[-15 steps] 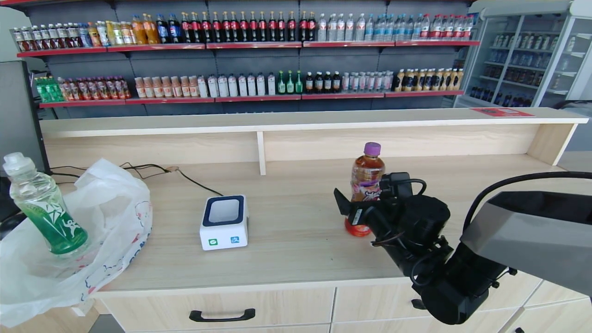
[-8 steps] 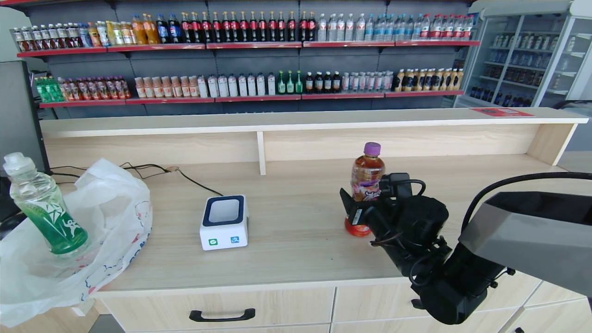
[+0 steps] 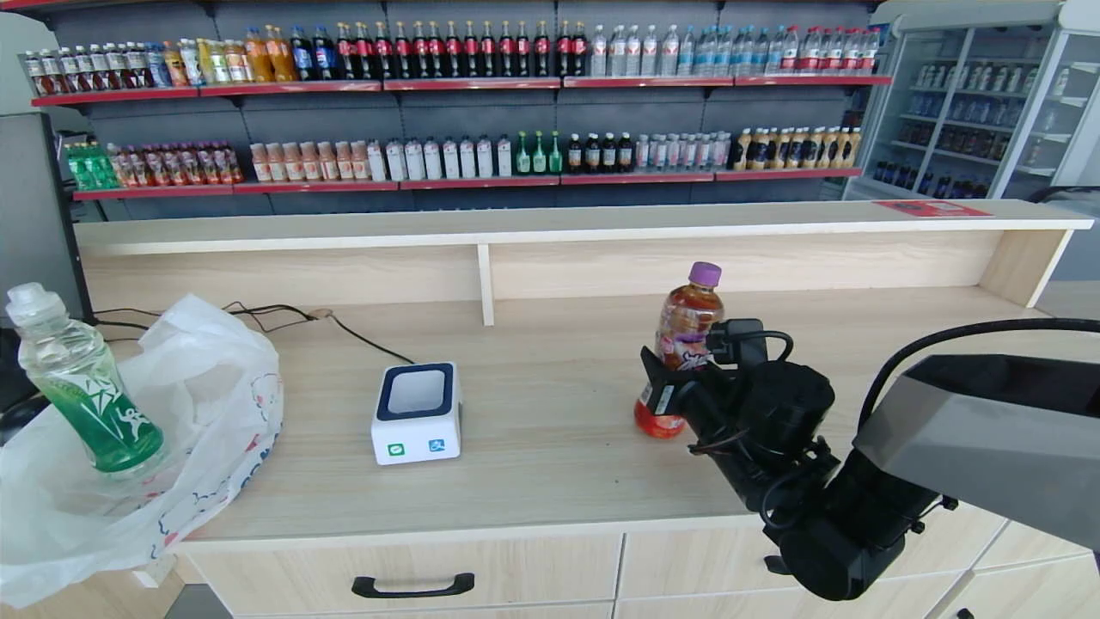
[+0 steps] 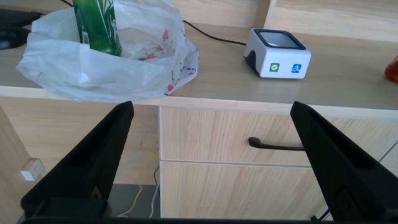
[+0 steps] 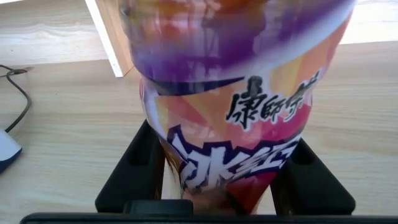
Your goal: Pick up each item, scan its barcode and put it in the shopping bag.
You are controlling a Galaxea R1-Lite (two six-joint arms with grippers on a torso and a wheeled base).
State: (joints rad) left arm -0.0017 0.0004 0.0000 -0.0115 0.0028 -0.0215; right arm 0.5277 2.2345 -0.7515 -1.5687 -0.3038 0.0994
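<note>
Right pincer: the right pincer (image 3: 672, 384) is clamping the tea bottle (image 3: 685, 340) around its labelled middle, with a finger pressing on each side.
Tea bottle: it is leaning on the right part of the desk (image 3: 550, 464), its purple cap tipping away to the right. I cannot tell whether its red base is touching the wood or just leaving it.
What is changing: a second ago the bottle was standing straight and the pincer was already around it with fingers spread. Now the fingers are gripping the label and the bottle is tilting, its cap shifting right and its base sliding a little left.
Meaning for the task: the grasp is looking made, so the pick-up of this item is beginning. Scanning and bagging are waiting.
Left pincer: the left pincer (image 4: 211, 107) is hanging released, fingers wide apart and holding nothing, a little above the height of the desk top.
Scanner: the scanner (image 3: 417, 413) is sitting mid-desk with its window facing up, well apart from the tea bottle.
Shopping bag: the shopping bag (image 3: 206, 387) is slumping at the left end of the desk, with a green bottle (image 3: 82, 387) standing inside it.
Next move, as a judgement: the tea bottle is needing a lift and a carry left to the scanner, with its barcode turned to the window. The tilt is hinting at a loose hold, so slipping is a risk.
</note>
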